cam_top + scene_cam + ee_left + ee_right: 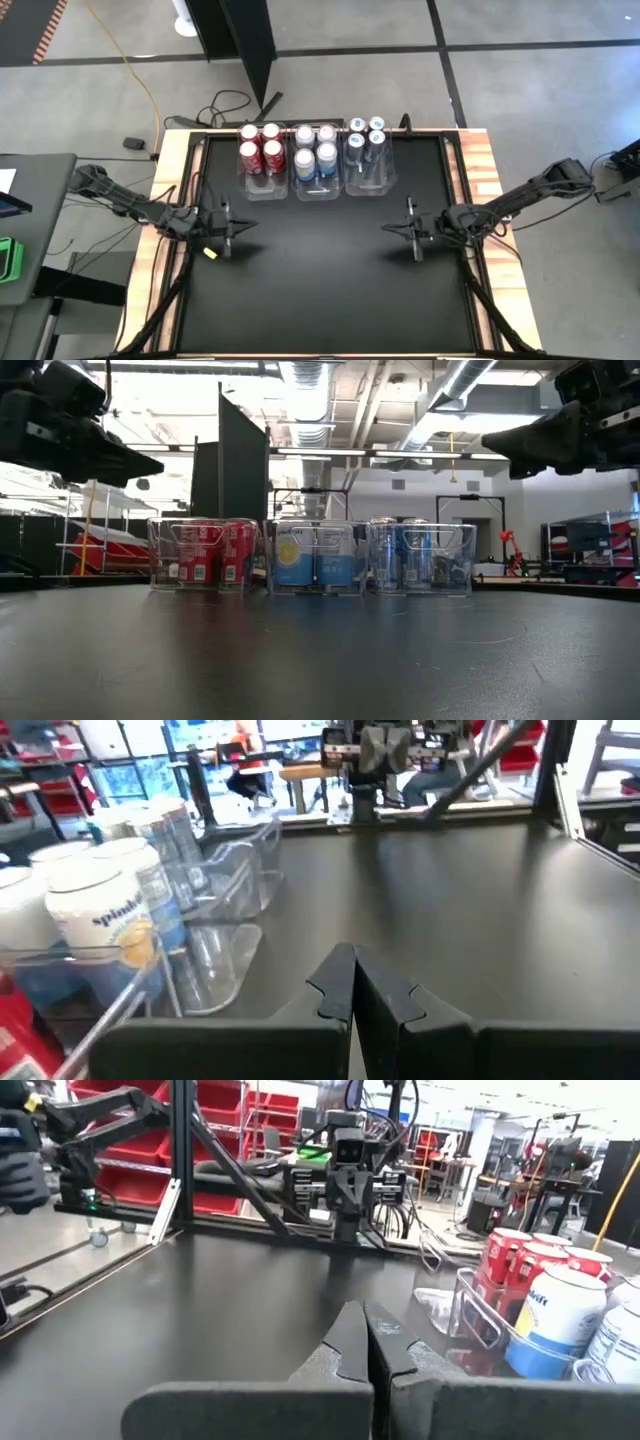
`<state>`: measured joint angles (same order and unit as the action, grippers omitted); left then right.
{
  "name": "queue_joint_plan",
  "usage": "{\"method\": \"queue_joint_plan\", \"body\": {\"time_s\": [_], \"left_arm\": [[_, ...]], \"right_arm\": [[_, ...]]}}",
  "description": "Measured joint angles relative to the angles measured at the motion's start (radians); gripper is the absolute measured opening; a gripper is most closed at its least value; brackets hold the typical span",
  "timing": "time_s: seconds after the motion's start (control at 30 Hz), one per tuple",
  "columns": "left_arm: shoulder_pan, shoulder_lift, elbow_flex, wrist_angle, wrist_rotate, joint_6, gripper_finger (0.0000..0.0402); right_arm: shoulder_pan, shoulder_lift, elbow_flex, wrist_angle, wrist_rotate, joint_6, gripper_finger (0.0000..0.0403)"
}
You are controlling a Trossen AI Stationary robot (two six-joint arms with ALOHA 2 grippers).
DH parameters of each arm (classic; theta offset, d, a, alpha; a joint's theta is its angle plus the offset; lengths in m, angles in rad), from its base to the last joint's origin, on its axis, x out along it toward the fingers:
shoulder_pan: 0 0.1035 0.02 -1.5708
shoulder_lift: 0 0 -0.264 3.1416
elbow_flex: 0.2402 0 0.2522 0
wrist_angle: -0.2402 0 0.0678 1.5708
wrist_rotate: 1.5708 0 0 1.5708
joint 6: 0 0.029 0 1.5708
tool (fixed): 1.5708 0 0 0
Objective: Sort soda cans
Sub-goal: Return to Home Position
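Note:
Three clear bins stand side by side at the table's far edge. The left bin [260, 160] holds red soda cans [259, 143], the middle bin [315, 165] silver-white and light blue cans [315, 150], the right bin [367, 165] slim dark blue cans [366, 138]. My left gripper [243, 227] hovers shut at the table's left, pointing level toward the right. My right gripper [392, 228] hovers shut at the table's right, facing it. Each is empty, near side of the bins, as its wrist view shows: left gripper [352, 982], right gripper [360, 1342].
The black tabletop [320, 290] lies bare between and in front of the grippers. A wooden frame [480, 160] borders the table. Cables [225, 110] trail off the far left corner; shelves and racks stand in the room beyond.

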<state>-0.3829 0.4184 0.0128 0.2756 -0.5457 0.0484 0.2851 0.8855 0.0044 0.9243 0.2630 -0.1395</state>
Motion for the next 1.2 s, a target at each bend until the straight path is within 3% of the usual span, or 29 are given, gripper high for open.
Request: {"method": "queue_joint_plan", "body": {"time_s": [0.27, 0.4, 0.63, 1.0, 1.2], "left_arm": [[-0.039, -0.139, -0.002, -0.094, 0.001, 0.029, 0.0000], [-0.056, -0.254, -0.003, -0.189, 0.001, 0.021, 0.0000], [-0.072, -0.408, -0.004, -0.186, 0.000, 0.128, 0.0000], [-0.072, -0.395, -0.005, -0.188, 0.046, 0.083, 0.0000], [-0.072, -0.385, -0.005, -0.193, 0.120, 0.048, 0.0000]], "right_arm": [[-0.001, -0.140, 0.000, -0.189, 0.000, 0.004, 0.0000], [-0.001, -0.259, 0.000, -0.313, 0.000, 0.003, 0.0000], [-0.001, -0.503, 0.001, -0.543, 0.000, 0.013, 0.0000], [-0.001, -0.873, 0.000, -0.861, -0.002, 0.008, 0.0000], [-0.007, -0.879, 0.003, -0.872, -0.006, -0.009, 0.0000]]}}
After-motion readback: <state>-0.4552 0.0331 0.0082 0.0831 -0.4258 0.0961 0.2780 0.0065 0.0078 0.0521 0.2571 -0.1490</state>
